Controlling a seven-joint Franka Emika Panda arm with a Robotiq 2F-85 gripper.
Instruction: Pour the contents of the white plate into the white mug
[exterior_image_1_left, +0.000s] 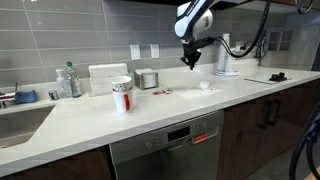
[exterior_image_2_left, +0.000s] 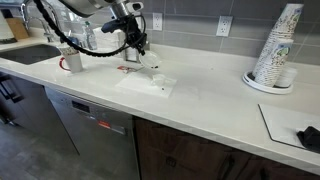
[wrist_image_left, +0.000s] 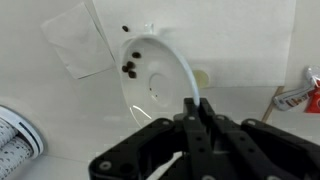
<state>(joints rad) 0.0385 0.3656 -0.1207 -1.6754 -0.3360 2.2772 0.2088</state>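
In the wrist view my gripper is shut on the rim of the white plate. The plate is tilted up on edge, with a few small dark bits near its upper left rim. A pale round shape shows just behind the plate's right edge; I cannot tell if it is the white mug. In both exterior views the gripper hangs above the counter. The small white mug stands on the counter a little below and beside it.
A white napkin lies under the work spot. A red-and-white patterned cup, a metal tin and some clear bottles stand along the counter. A sink is at one end. Stacked paper cups stand farther off.
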